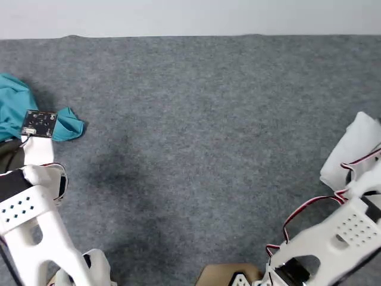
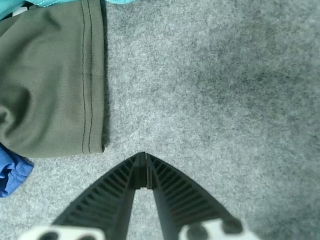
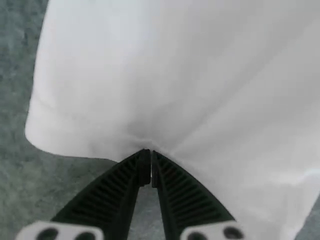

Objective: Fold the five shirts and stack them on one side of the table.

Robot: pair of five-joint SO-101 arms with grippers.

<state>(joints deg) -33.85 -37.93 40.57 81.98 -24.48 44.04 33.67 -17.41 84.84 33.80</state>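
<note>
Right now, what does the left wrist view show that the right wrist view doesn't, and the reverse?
Left wrist view: an olive shirt with a stitched hem, blue cloth beside it and a teal edge beyond it. The left claw is shut over the bare grey mat, holding nothing.
Right wrist view: a white shirt, with the right claw shut on its puckered edge.
Shared: the grey mat, and a shut black claw in each.

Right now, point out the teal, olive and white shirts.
teal shirt (image 1: 12,106), high view, middle of the bunched cloth.
olive shirt (image 2: 45,90), left wrist view, flat cloth beside the hem.
white shirt (image 3: 165,70), right wrist view, smooth middle.
</note>
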